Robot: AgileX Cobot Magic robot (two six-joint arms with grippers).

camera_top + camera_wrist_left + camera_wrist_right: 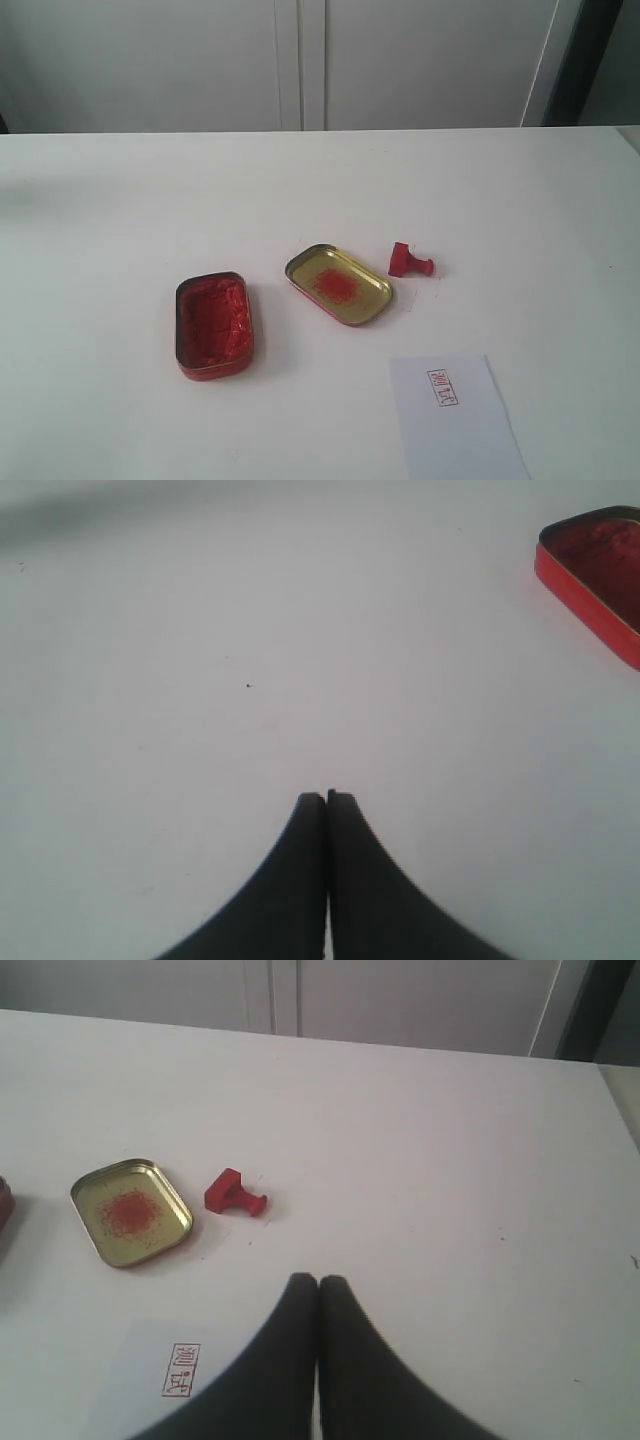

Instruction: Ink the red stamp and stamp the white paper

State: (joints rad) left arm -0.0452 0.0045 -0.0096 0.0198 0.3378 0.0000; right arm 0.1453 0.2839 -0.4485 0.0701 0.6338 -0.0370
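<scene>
White tabletop (pixel 150 200) w/ pale cabinet doors (pixel 300 60) behind it. From the ext. view I get the whole layout but neither arm. My landmark is the gold lid (pixel 338 284), lying open side up w/ a red smear in its middle. The red ink tin (pixel 213 325) sits open to the lid's left, apart from it. The stamp (pixel 408 262) lies just right of the lid, not touching. The paper (pixel 455 420) is on the lid's near-right side, well apart, running off the frame's bottom edge, w/ a small red square mark (pixel 443 387) near its top.

The stamp is tipped on its side. Its square base is toward the lid and its knobbed handle points away from it. Long axis runs roughly left-right across the ext. view, knob end angled slightly nearer the camera.

Only the wrist cams show the grippers. The left gripper (pixel 327 798) is clenched, fingers pressed together on nothing, over bare table w/ just a corner of the tin in frame. The right gripper (pixel 318 1282) is also clenched and empty, and its cam picks up lid, stamp and mark, plus a sliver at the frame edge that may be the tin.
</scene>
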